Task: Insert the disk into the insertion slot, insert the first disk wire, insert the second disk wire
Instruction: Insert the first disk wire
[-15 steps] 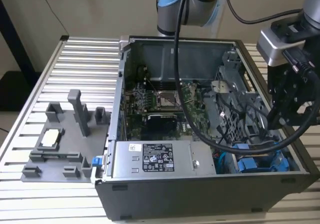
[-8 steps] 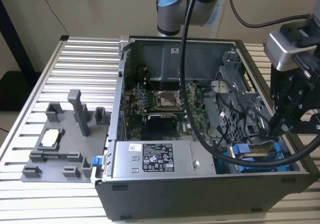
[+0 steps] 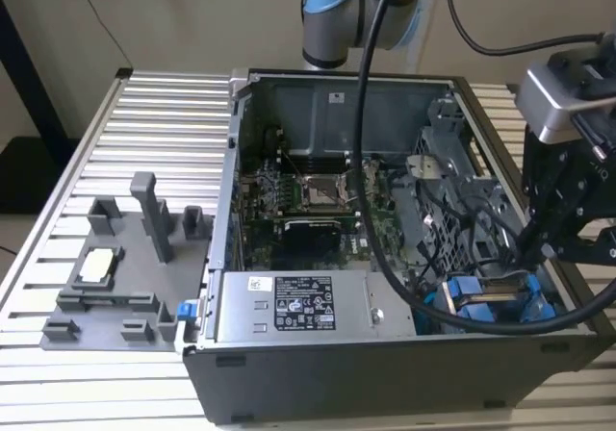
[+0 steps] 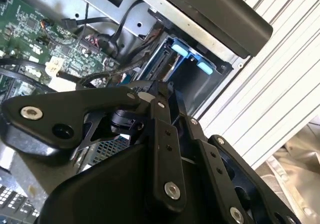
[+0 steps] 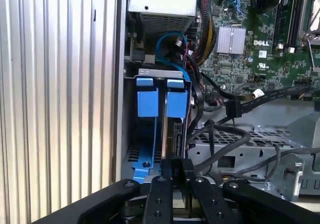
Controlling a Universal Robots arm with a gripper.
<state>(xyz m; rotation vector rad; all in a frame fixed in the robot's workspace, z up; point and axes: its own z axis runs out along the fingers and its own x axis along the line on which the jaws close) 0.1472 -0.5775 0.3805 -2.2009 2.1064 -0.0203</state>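
Observation:
The disk [image 5: 163, 121] stands edge-on inside the insertion slot [image 5: 160, 74], the grey bay at the case corner on the exterior view's right. Its blue carrier tabs [image 5: 147, 96] sit side by side at the bay's end, and they also show as blue tabs [image 3: 467, 296] and blue tabs [image 4: 177, 48]. My gripper [image 5: 176, 168] hangs just over the disk's other end, its fingers [image 5: 167, 170] drawn together, also seen as gripper [image 4: 162, 90] and gripper [image 3: 529, 256]. Something is most likely pinched between them. A black wire with a connector [image 5: 234, 109] and a blue wire loop [image 5: 170, 39] lie beside the slot.
The silver power-supply box [image 3: 289, 306] adjoins the bay. The motherboard [image 3: 308, 210] fills the case floor, and a perforated cage [image 5: 240, 144] carries loose black cables. A thick black arm cable [image 3: 364, 162] crosses the case. A grey fixture plate [image 3: 115, 277] lies on the slatted table [image 3: 164, 114].

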